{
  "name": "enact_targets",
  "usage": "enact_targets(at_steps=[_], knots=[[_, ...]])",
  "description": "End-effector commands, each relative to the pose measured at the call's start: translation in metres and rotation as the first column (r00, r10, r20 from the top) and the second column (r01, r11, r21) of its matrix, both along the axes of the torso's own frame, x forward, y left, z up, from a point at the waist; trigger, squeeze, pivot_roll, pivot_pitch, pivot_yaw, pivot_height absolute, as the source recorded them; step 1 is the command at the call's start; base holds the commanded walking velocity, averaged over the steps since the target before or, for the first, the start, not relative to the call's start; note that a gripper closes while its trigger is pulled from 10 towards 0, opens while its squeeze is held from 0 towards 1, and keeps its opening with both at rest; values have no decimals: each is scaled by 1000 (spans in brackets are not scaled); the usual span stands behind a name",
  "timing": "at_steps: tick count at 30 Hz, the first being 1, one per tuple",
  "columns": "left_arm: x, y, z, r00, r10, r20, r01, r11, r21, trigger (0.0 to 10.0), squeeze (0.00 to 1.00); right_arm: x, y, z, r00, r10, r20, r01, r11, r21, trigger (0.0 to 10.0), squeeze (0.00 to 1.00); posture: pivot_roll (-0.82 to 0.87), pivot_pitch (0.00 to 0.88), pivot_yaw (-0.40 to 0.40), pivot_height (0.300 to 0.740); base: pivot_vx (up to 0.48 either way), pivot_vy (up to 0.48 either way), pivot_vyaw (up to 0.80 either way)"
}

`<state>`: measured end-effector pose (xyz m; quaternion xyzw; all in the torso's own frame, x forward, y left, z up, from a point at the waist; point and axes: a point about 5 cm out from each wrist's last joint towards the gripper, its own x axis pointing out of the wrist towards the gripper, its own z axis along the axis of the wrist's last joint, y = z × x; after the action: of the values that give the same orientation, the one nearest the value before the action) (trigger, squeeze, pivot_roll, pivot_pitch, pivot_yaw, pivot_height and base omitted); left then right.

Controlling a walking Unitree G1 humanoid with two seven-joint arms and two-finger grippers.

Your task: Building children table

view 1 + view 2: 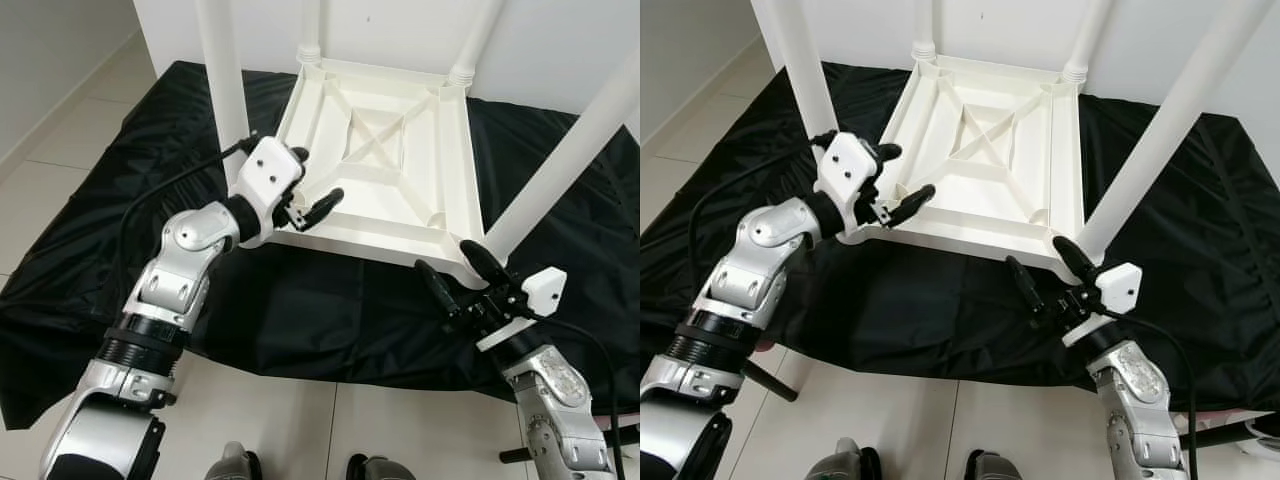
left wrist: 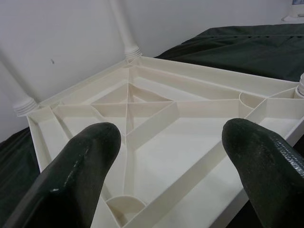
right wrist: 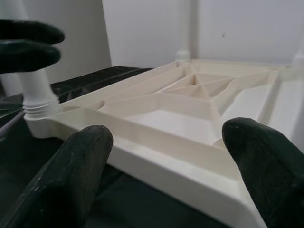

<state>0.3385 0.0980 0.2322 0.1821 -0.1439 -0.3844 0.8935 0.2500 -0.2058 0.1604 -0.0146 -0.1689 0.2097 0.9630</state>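
Lying upside down on a black cloth [image 1: 330, 320] spread over a table, the white children's table [image 1: 375, 165] presents its ribbed underside upward, close to the far wall. One table top and four legs are counted: the near-left leg [image 1: 225, 90], the near-right leg [image 1: 570, 165], the far-left leg [image 1: 310, 30] and the far-right leg [image 1: 475, 45], all four standing upright in their corner sockets.

The part appears to be moulded plastic, and is therefore judged light, stiff and smooth-surfaced. The cross ribs and the raised rim should keep the top rigid, while the long legs may act as levers and could work loose at the sockets if pushed sideways. The soundest places to grip are judged to be the near rim and its two near corners, where the wall is thin enough to fit between two fingers; the round legs are likely to be more slippery.

Two grippers are counted. The left gripper [image 1: 310, 195] sits over the near-left corner, just beside the near-left leg, its fingers spread apart and grasping nothing. The right gripper [image 1: 462, 275] sits at the near-right corner, by the foot of the near-right leg, its fingers likewise parted and empty; whether a finger touches the rim cannot be told. Pale floor tiles [image 1: 60, 190] lie to the left of the cloth.
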Motion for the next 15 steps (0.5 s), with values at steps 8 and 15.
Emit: enact_targets(at_steps=[8, 15], knots=[[-1, 7, -7, 998, 51, -21, -51, 999, 11, 10000, 0, 11, -22, 9, 991, -127, 32, 127, 992, 10, 10000, 0, -92, 119, 12, 740, 0, 0, 0], [-4, 3, -15, 998, 56, -24, -54, 997, 54, 10000, 0, 19, -21, 4, 988, -151, 12, 151, 989, -3, 10000, 0, -74, 126, 4, 740, 0, 0, 0]])
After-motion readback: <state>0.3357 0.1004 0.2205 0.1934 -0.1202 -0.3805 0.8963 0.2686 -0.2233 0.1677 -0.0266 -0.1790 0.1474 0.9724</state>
